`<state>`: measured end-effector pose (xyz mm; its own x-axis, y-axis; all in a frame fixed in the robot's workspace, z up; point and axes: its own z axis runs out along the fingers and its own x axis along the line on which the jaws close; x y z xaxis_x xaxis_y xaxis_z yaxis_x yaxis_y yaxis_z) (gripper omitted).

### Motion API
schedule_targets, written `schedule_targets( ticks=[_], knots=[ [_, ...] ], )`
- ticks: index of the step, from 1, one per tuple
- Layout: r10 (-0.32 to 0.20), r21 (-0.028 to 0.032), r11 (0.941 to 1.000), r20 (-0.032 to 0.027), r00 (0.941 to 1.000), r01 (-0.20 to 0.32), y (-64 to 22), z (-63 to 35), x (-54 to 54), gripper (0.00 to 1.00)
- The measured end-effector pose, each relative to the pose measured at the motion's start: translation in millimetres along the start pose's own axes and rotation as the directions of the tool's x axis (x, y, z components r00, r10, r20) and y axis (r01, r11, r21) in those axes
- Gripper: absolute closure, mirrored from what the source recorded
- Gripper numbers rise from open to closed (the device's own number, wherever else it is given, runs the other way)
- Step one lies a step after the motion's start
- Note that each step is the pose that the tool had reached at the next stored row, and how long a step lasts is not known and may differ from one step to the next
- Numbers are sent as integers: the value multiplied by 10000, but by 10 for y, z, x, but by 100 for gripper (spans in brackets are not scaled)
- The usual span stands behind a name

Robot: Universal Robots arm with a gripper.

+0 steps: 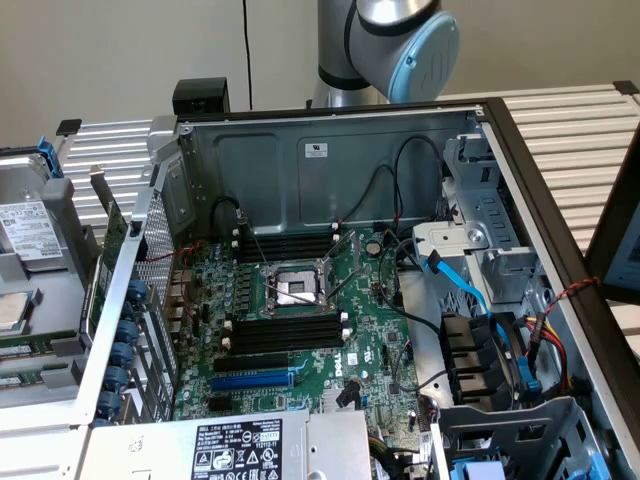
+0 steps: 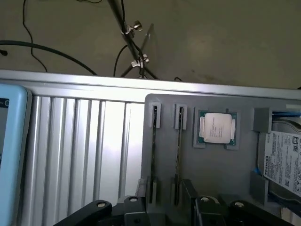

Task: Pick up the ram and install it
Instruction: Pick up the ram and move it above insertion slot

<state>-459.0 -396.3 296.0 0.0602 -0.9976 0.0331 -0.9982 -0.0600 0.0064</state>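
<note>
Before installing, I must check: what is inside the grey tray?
The grey tray holds two ram sticks on edge and a processor; their lower edges are hidden in slots.

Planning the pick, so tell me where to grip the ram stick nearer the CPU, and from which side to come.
Take the ram at mid-length, between the gray end holders, clamping its two flat faces. Come from above: it seems to stand on edge in the tray, thin edge up. The second stick alongside leaves limited room.
</note>
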Motion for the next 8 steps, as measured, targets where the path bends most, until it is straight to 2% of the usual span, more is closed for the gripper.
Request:
schedule_targets(
  ticks=[4,8],
  knots=[
    [23,59,10000,-2,10000,-23,5,73,46,58],
    [79,83,9999,-4,10000,-79,7,146,68,58]
  ],
)
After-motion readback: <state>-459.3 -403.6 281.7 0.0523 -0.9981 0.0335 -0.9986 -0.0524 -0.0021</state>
